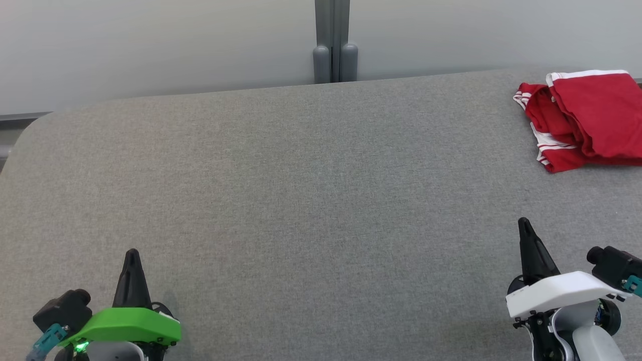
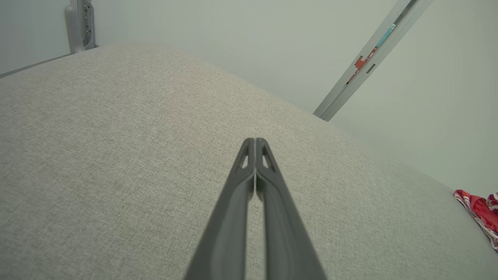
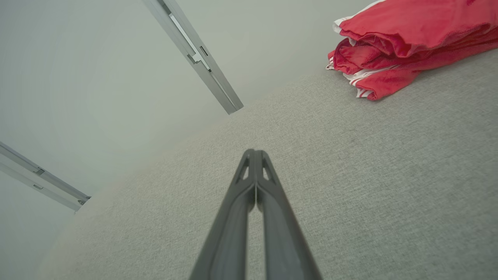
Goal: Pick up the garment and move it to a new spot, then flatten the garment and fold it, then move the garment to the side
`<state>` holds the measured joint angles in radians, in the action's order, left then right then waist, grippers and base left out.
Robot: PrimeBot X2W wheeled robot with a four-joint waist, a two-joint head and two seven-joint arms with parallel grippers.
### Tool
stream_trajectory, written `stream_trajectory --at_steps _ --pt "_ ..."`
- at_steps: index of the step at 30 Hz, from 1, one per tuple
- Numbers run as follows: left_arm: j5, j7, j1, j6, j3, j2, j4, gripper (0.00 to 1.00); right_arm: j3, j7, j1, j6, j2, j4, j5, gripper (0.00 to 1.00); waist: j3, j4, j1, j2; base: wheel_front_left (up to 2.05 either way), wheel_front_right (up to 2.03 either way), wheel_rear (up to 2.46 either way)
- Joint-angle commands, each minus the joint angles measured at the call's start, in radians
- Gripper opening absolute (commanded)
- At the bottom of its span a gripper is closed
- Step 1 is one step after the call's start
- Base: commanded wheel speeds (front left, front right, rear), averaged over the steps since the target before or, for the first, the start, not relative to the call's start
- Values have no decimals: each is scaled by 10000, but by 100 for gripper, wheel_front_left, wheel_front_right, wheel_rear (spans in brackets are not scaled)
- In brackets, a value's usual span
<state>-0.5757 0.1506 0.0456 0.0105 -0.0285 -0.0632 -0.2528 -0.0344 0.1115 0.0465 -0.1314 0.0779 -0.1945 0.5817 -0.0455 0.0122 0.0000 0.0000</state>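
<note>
A: Two grippers are seen with nothing held. The left gripper [image 1: 132,254] and the right gripper [image 1: 524,223] are each pressed fully shut, fingers together, low over the bare near part of the counter [image 1: 301,200].

B: And where is the garment found?

A: The red garment [image 1: 587,118], trimmed in white, is found at the far right corner of the counter, folded in stacked layers. It is well apart from the left gripper and nearer the right one. Its right side is cut off by the edge of the head view.

B: What could be spoiled from here?

A: If the garment is approached with the fingers shut, it would probably be pushed rather than gripped. Being so near the counter's back edge, it might then be shoved off. If only the top layer is pinched, the stack is likely to be dragged open unevenly. A long reach would be demanded of the left arm, so a one-sided lift, with cloth trailing, is to be feared.
</note>
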Motion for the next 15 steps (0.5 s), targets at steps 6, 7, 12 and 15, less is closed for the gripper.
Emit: stream_trajectory --at_steps 6,7,12,15 --pt "-1165 -271 282 178 -137 -19 164 0 -121 -246 292 3 14 49 1154 0 26 -8 0 0 0 0 0" --pt "-1289 -303 289 192 -147 -17 164 0 -130 -271 298 3 10 42 1282 0 30 -9 0 0 0 0 0" --pt "-2005 -486 329 274 -204 -8 160 0 -184 -430 330 3 -13 2 1993 0 51 -15 0 0 0 0 0" --pt "-2393 -588 346 320 -235 -2 158 0 -213 -513 347 4 -25 -22 2377 0 63 -19 0 0 0 0 0"
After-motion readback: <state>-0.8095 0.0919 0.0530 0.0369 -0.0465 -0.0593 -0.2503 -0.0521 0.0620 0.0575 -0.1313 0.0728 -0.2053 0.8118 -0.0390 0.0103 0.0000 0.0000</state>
